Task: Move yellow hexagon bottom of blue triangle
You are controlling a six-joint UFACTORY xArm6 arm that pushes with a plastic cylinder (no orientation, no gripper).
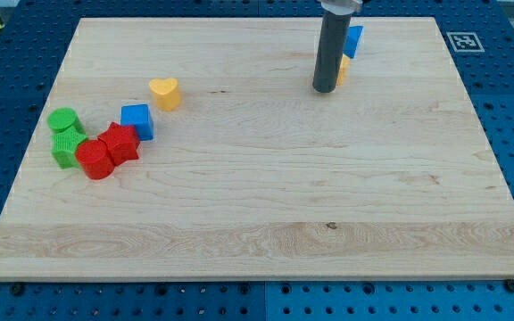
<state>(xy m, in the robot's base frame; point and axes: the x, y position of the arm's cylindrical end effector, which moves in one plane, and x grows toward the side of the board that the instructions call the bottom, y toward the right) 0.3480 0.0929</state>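
In the single camera view, the dark rod comes down from the view's top edge and the arm's tip rests on the wooden board toward its upper right. The rod carries no jaws, so nothing is clenched, released or grasped. The yellow hexagon shows only as a sliver just past the rod, at about 1 o'clock from the tip, apparently touching it. The blue triangle sits immediately at 12 o'clock of that sliver, also partly hidden. Well apart at 9 o'clock lie a yellow heart, a blue cube, two red blocks and two green blocks, clustered near the board's left edge.
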